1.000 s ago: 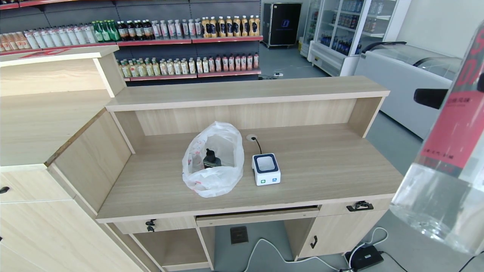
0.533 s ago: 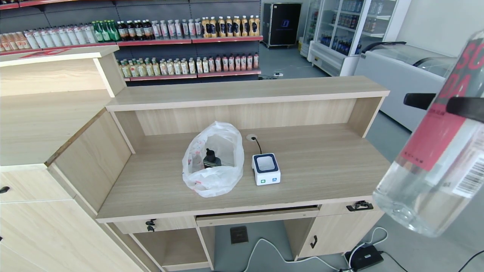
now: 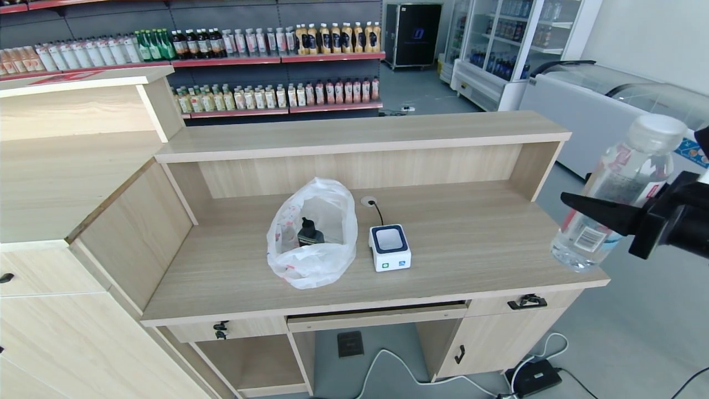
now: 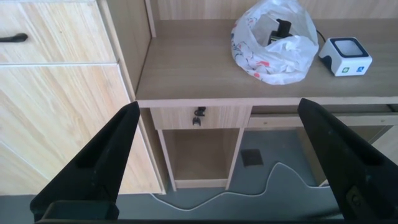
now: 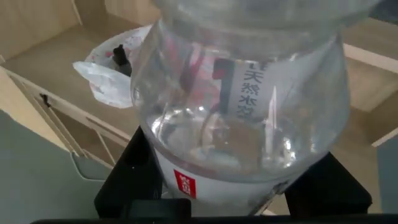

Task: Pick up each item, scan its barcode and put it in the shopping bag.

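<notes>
1. While the left hand (image 4: 219, 104) hangs low, on the near side of the tabletop (image 3: 471, 238) at its left end, its fingers (image 4: 99, 168) stand wide apart with nothing between them.
2. Left of centre lies the shopping bag (image 3: 313, 244), mouth open, with a dark-capped item (image 3: 309, 233) inside.
3. Just right of the bag sits the scanner (image 3: 389, 247).
4. At the right end, the right hand (image 3: 579, 191) is clamped on a clear bottle (image 3: 620, 183), which is tilted with its base over the near right corner.

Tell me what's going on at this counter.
The right gripper is shut on a clear water bottle at the right end of the counter. The scanner sits mid-counter beside the white shopping bag, which holds a dark bottle. The left gripper hangs open and empty, low in front of the counter.
</notes>
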Controlling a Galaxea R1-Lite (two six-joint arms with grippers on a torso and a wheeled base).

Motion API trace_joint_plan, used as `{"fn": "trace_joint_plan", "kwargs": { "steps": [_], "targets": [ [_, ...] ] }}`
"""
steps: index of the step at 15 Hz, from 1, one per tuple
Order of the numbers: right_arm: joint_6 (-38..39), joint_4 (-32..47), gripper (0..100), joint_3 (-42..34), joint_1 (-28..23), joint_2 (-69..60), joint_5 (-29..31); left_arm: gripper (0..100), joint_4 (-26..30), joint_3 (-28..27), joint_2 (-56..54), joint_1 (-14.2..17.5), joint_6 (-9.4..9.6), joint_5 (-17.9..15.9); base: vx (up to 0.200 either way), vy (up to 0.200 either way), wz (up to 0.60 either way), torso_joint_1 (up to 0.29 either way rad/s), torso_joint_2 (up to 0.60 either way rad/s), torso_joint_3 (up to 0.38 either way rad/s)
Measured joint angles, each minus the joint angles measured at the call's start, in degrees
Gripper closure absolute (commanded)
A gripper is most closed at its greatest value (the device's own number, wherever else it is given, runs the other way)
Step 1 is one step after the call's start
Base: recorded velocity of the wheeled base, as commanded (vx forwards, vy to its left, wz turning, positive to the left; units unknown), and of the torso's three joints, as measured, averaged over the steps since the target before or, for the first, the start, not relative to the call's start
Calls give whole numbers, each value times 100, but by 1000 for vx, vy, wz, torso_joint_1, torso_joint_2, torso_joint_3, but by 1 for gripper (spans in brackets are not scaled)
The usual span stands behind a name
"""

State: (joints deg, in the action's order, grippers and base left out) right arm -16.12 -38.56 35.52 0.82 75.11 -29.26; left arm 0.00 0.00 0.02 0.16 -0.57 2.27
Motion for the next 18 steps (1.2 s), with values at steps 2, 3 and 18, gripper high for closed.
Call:
{"fn": "trace_joint_plan", "kwargs": {
  "steps": [2,3,18],
  "targets": [
    [-391,-822,100,-249,-541,354,44,0,0,0,0,0,-2,0,0,0,0,0,0,0],
    [-646,-1106,100,-369,-830,507,49,0,0,0,0,0,-2,0,0,0,0,0,0,0],
    [-1779,-2089,100,-407,-2198,1554,670,0,0,0,0,0,-2,0,0,0,440,4,3,3]
  ]
}}
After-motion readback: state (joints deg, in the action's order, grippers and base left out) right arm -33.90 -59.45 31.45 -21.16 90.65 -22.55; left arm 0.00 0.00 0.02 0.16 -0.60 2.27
